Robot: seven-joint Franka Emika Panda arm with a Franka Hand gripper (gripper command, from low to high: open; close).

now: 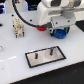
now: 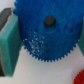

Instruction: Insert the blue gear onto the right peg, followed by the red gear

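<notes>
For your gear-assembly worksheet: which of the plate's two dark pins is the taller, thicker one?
The right peg, toward the exterior view's right; the thinner pin beside it is shorter.

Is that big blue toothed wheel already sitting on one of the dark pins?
No. The wide bright-blue plastic gear hangs at the gripper, apart from the grey black-rimmed plate; its taller dark pin stands bare.

high exterior overview, wrist close-up (shared blue gear [image 1: 61, 34])

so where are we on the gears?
Nothing seated yet: both pegs on the plate stand bare. In hand: the gripper holds the blue gear, off to the side of the right peg. Left: seat blue, then the red gear.
</notes>
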